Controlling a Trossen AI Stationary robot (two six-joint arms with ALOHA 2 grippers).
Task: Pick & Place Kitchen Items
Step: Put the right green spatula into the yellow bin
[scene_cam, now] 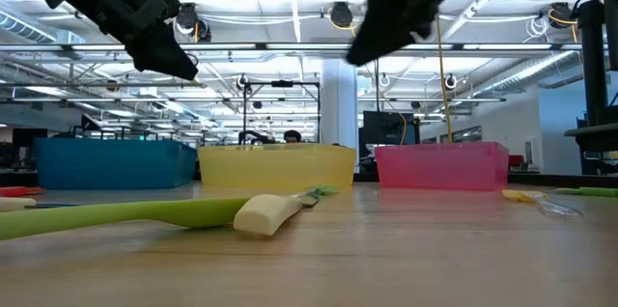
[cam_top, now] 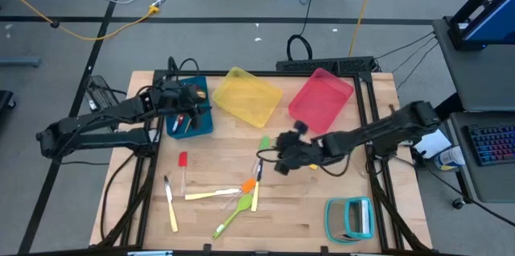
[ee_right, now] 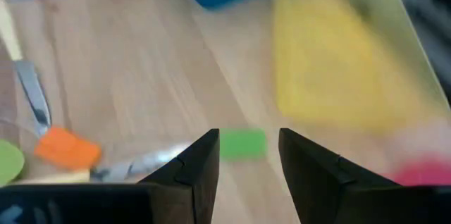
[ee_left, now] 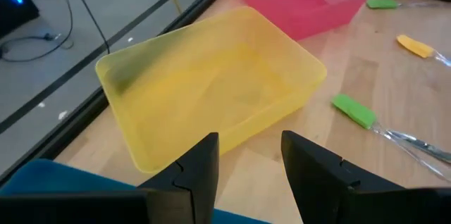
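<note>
Kitchen items lie scattered on the wooden table: a red spatula (cam_top: pixel 183 159), an orange spatula (cam_top: pixel 248 185), a green spatula (cam_top: pixel 264 142), a lime-green spoon (cam_top: pixel 232 217) and cream-handled cutlery (cam_top: pixel 170 204). My left gripper (cam_top: pixel 195 105) is open and hovers over the blue bin (cam_top: pixel 190 117), facing the yellow bin (ee_left: pixel 211 97). My right gripper (cam_top: pixel 278 154) is open and hangs above the table's middle. In the right wrist view the green spatula's head (ee_right: pixel 243 144) shows on the table between its open fingers (ee_right: pixel 201 160), which touch nothing. The motion blurs that view.
Blue, yellow and pink bins (cam_top: pixel 322 99) stand in a row along the far side; the blue bin holds a few utensils. A teal-framed rack (cam_top: pixel 352 217) lies at the near right corner. A yellow spatula (ee_left: pixel 416 46) lies near the pink bin. Bare wood shows near the left edge.
</note>
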